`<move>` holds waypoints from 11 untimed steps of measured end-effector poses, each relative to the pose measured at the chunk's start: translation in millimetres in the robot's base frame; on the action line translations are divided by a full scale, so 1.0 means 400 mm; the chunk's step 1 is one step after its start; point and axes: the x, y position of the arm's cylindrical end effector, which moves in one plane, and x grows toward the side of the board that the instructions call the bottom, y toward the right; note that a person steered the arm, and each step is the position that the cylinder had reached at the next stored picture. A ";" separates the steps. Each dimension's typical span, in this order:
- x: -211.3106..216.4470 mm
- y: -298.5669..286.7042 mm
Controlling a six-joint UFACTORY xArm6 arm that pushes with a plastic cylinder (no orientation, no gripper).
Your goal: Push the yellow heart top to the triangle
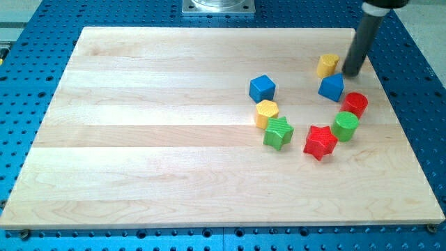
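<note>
The yellow heart (327, 65) lies near the view's top right of the wooden board (139, 139). The blue triangle (332, 88) lies just below it, a small gap apart. My tip (352, 72) stands just to the right of the yellow heart and above-right of the blue triangle, close to both; I cannot tell whether it touches the heart.
A blue cube (262, 88) and a yellow hexagon (266, 112) lie left of the triangle. A green star (278, 132), a red star (320, 141), a green cylinder (344, 125) and a red cylinder (355, 104) curve below it.
</note>
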 end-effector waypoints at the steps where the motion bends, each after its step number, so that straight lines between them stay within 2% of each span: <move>1: -0.100 0.024; 2: -0.226 -0.014; 4: -0.057 -0.105; 5: -0.063 -0.205; 6: -0.002 -0.189; 7: -0.018 -0.208; 8: -0.086 -0.285; 10: -0.101 -0.293; 11: -0.103 -0.400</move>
